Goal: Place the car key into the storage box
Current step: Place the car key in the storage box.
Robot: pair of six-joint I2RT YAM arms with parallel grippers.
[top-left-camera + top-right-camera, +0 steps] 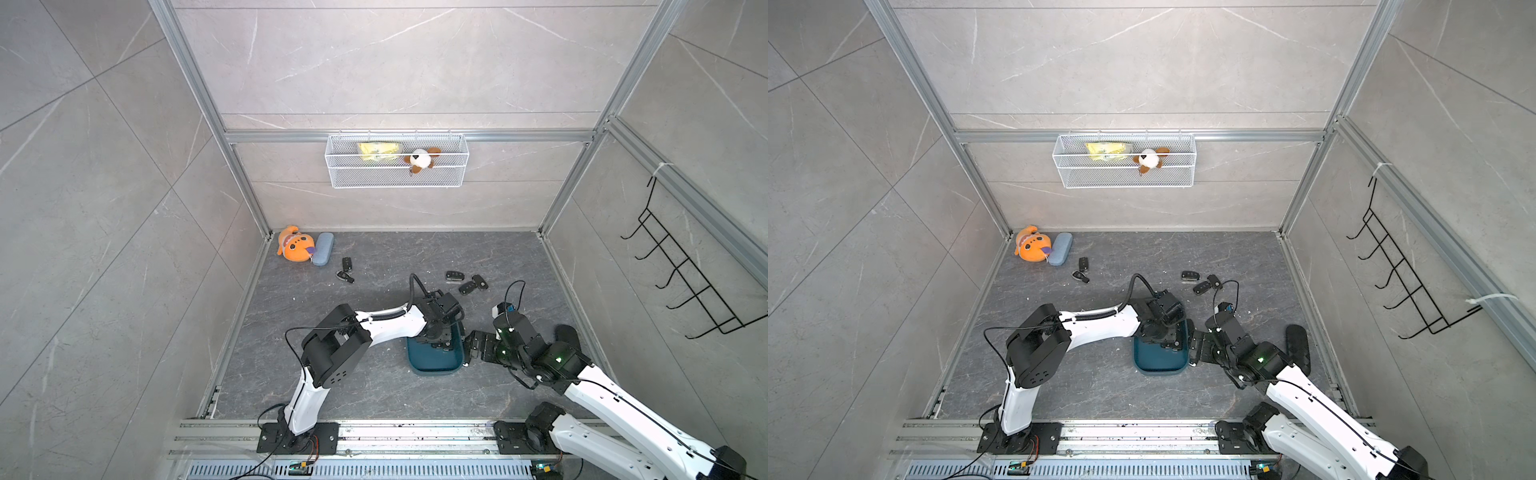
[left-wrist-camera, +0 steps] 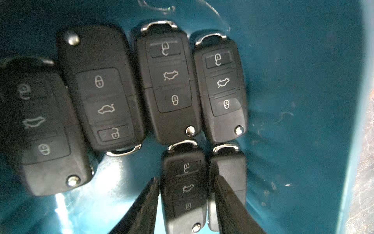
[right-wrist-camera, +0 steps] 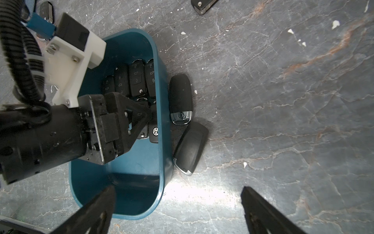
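Left tool (image 2: 186,178) sat narrowly parted astride black plastic car key (image 2: 185,192), axis 12–6 | inside teal plastic storage box (image 2: 303,101) | right tool (image 3: 178,187) gaped empty

The storage box (image 1: 432,365), a dark teal bin with rounded corners and shallow walls, is sitting upright on the grey surface (image 1: 374,386). The car key (image 2: 185,188), a black three-button flip fob, is lying flat and face up on its floor. My left pincer (image 2: 186,179) is flanking it, and five other black fobs (image 2: 172,81) are crowding beside it.
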